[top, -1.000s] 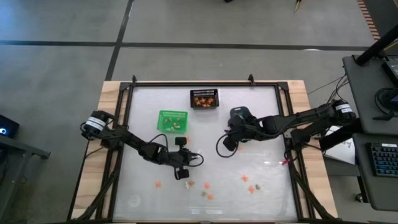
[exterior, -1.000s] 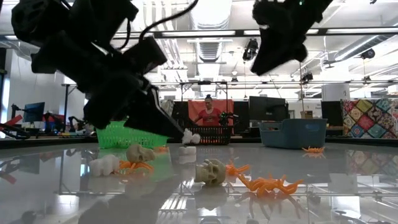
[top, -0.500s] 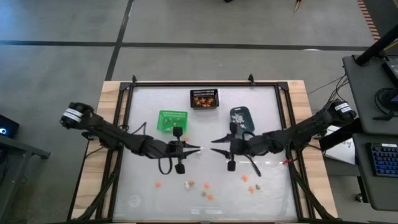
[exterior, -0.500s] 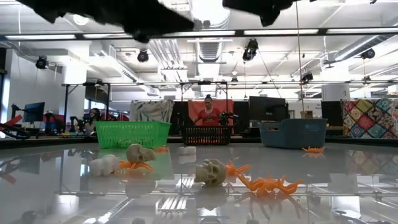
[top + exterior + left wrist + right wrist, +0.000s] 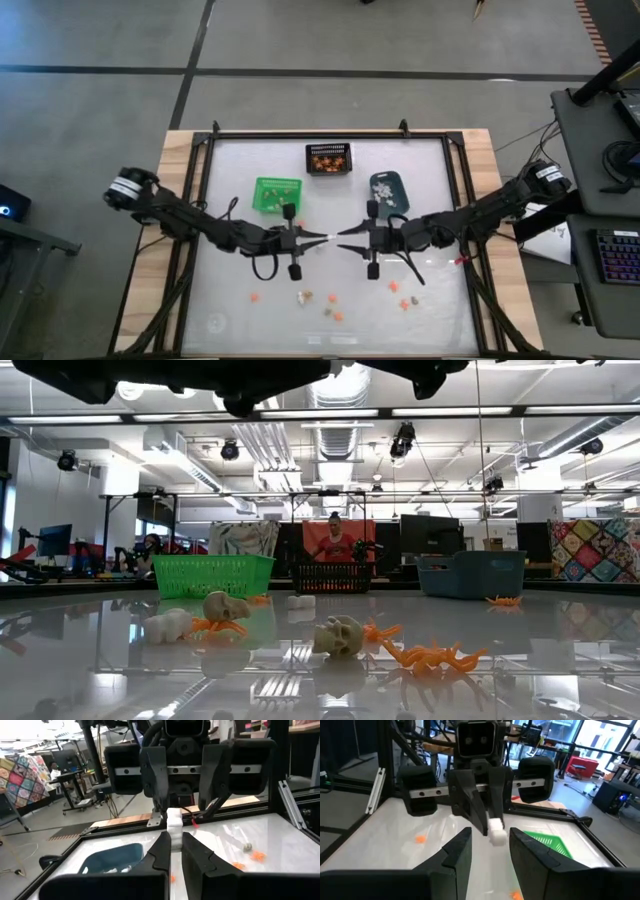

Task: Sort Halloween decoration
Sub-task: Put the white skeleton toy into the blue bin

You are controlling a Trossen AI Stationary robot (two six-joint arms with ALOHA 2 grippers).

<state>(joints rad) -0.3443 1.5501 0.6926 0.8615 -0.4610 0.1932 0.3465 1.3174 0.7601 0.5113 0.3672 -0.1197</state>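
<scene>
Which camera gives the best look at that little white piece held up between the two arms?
The right wrist view: the white piece sits large, pinched in the left gripper. The left wrist view also shows it, partly hidden by the fingers. From above it is a speck; the low view misses it.

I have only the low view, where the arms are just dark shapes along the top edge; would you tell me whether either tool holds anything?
Observer: Yes, the left tool is shut on a white trinket, held up off the table.
Operator: Thank you. Where is the right tool?
Observer: The right tool faces it tip to tip. Its fingers are open, with the trinket at their tips and not gripped.
Operator: And where over the table do they meet?
Observer: Above the middle, in the gap between the green bin and the blue-grey bin, a little toward the loose trinkets.
</scene>
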